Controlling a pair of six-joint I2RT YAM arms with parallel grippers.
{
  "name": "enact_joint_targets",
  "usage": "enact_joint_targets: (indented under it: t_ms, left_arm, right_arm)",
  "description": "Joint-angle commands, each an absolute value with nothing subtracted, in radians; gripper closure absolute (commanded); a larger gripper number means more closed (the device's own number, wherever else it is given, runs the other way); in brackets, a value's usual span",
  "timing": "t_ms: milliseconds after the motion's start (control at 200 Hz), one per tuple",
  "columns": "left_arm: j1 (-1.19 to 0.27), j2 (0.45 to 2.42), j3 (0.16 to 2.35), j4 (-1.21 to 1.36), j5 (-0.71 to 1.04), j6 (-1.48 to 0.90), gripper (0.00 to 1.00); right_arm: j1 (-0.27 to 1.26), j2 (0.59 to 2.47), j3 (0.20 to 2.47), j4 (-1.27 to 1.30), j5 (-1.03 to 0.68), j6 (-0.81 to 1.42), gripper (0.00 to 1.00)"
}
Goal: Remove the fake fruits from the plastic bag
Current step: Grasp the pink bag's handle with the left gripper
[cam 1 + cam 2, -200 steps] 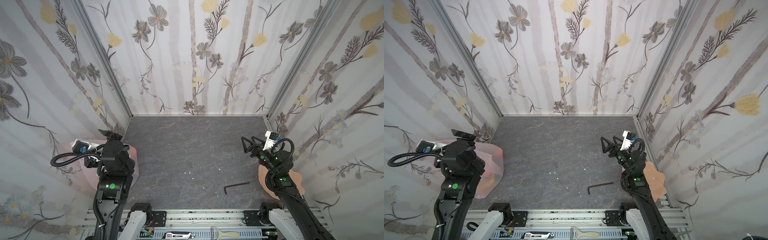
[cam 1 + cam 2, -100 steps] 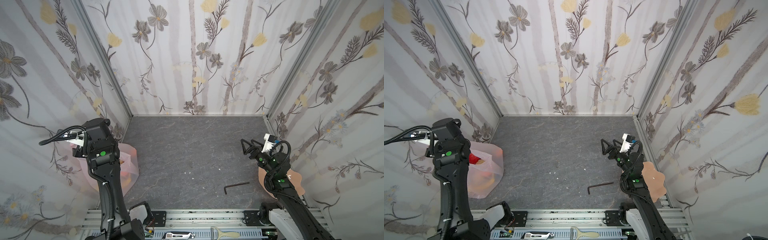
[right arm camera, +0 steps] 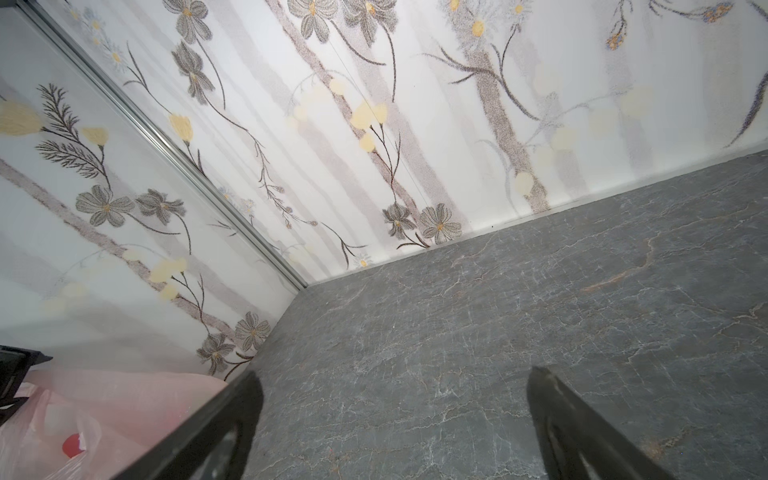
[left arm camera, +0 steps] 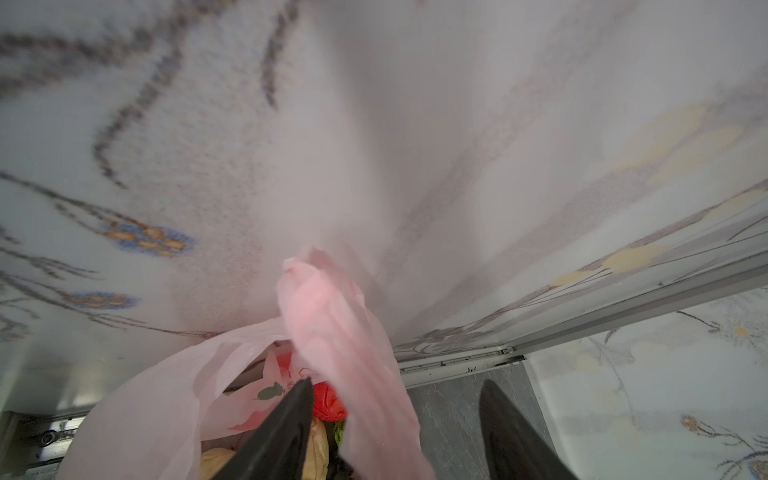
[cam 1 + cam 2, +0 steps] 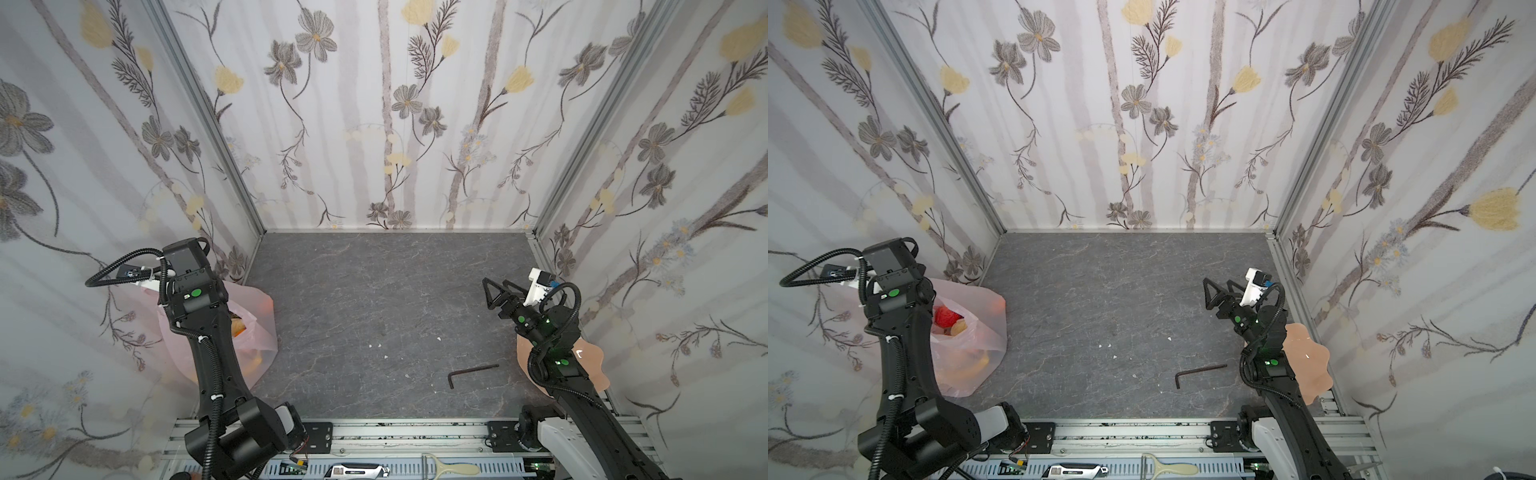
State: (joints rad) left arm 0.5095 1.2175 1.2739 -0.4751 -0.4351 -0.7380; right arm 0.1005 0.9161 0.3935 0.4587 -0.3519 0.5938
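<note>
The pale-pink plastic bag (image 5: 259,309) (image 5: 988,320) stands open against the left wall. Fake fruits lie inside it: a red apple (image 5: 946,316) (image 4: 328,401), beige pears (image 4: 318,449) and a bit of green fruit (image 4: 340,432). In both top views my left gripper is hidden under its own wrist above the bag. In the left wrist view my left gripper (image 4: 397,382) is open, and a loop handle of the bag (image 4: 332,332) rises between the jaws without being pinched. My right gripper (image 5: 492,291) (image 5: 1212,293) (image 3: 395,374) hangs open and empty over the floor at the right.
A peach-pink wavy dish (image 5: 590,357) (image 5: 1304,353) lies under the right arm by the right wall. A black hex key (image 5: 471,370) (image 5: 1200,370) and white crumbs (image 5: 376,345) lie on the grey floor. A peeler (image 5: 453,469) rests on the front rail. Flowered walls close three sides.
My left arm has swung its wrist down and back toward the left wall, uncovering the bag's mouth and the red apple. The right arm has sunk a little.
</note>
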Motion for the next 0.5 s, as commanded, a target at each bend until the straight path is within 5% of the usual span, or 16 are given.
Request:
enact_joint_targets:
  t_ms: [0, 125, 235, 365, 500]
  left_arm:
    - [0.510, 1.220, 1.310, -0.460, -0.364, -0.726, 0.62]
    - [0.483, 1.219, 1.360, -0.456, -0.276, -0.676, 0.83]
    - [0.408, 1.246, 1.416, -0.460, -0.207, -0.610, 0.86]
    - [0.310, 1.253, 1.455, -0.469, -0.192, -0.571, 1.00]
    - [0.202, 1.297, 1.518, -0.490, -0.166, -0.522, 1.00]
  right_arm:
    - [0.100, 0.911, 0.391, 0.468, -0.321, 0.595, 0.00]
    - [0.100, 0.913, 0.392, 0.451, -0.293, 0.595, 0.00]
    - [0.100, 0.910, 0.393, 0.439, -0.272, 0.604, 0.00]
    - [0.100, 0.903, 0.402, 0.396, -0.238, 0.609, 0.00]
    - [0.100, 0.886, 0.406, 0.365, -0.224, 0.610, 0.00]
